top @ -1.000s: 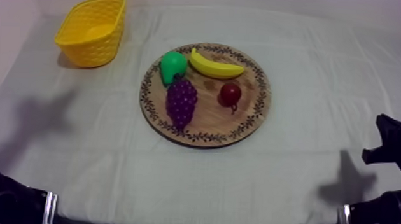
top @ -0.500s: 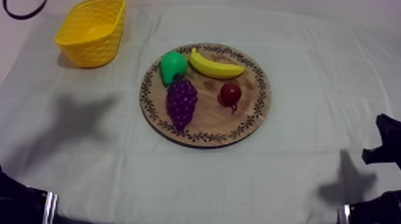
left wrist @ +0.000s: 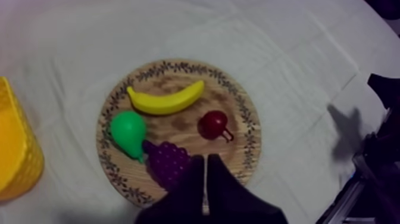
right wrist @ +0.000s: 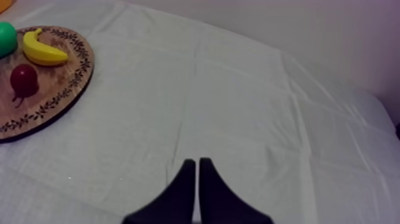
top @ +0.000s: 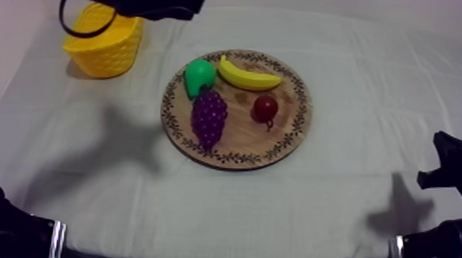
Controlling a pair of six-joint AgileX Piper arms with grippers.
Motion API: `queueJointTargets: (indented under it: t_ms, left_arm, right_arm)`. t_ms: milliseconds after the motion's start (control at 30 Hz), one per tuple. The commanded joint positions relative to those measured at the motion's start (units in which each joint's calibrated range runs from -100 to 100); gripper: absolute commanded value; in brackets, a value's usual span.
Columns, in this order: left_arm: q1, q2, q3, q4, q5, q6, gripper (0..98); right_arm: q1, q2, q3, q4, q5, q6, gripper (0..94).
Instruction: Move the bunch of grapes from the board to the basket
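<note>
A creased grey-white tablecloth lay shadowed at 4 and 9 o'clock. A pale wall rose beyond it.

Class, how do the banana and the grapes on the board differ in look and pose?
Colour: the banana is yellow, the grapes purple. Surface: the banana is smooth, the grapes bumpy. Pose, top view: the banana lies crosswise by the far rim, the grapes lengthwise toward the near rim. Both rest on the board.
</note>
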Motion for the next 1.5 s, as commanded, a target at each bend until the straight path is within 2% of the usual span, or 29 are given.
queueJointTargets:
  t_ms: [0, 167, 333, 433, 700, 1033, 1133, 1267, 1367, 1467]
  left_arm:
    - [0.65, 2.57, -3.72, -0.4, 7.14, 3.67, 0.0]
    - [1.32, 7.2, -9.69, -0.47, 16.08, 8.38, 0.0]
    - [1.15, 12.17, -14.59, -0.17, 22.17, 10.44, 0.0]
    - [0.52, 15.67, -17.81, -0.12, 24.08, 10.56, 0.0]
    - [-2.5, 23.66, -21.42, 0.64, 24.87, 9.38, 0.0]
    - [-3.23, 25.54, -19.53, 0.77, 19.44, 9.77, 2.0]
    - [-2.81, 25.48, -18.74, 0.79, 17.14, 10.23, 11.7]
    - [-2.39, 25.38, -17.74, 0.86, 16.1, 12.23, 37.6]
    - [-2.32, 25.32, -16.85, 0.97, 16.32, 14.78, 62.9]
    - [-2.52, 25.26, -15.84, 1.38, 16.9, 17.47, 77.9]
  right_arm:
    - [0.02, 0.02, -0.01, 0.0, -0.01, -0.01, 0.3]
    - [0.02, 0.02, -0.01, 0.0, -0.01, 0.01, 0.3]
    - [0.03, 0.02, -0.01, 0.0, -0.01, -0.04, 0.3]
    - [0.03, 0.02, -0.01, 0.0, -0.01, -0.02, 0.3]
    - [0.03, 0.02, -0.01, 0.0, -0.01, -0.01, 0.3]
    - [0.03, 0.02, -0.01, 0.0, -0.01, 0.0, 0.3]
    - [0.03, 0.02, -0.01, 0.0, -0.01, 0.0, 0.3]
    - [0.03, 0.02, -0.01, 0.0, -0.01, 0.0, 0.3]
    - [0.03, 0.02, -0.01, 0.0, -0.01, 0.0, 0.3]
    - [0.03, 0.02, -0.01, 0.0, -0.01, 0.0, 0.3]
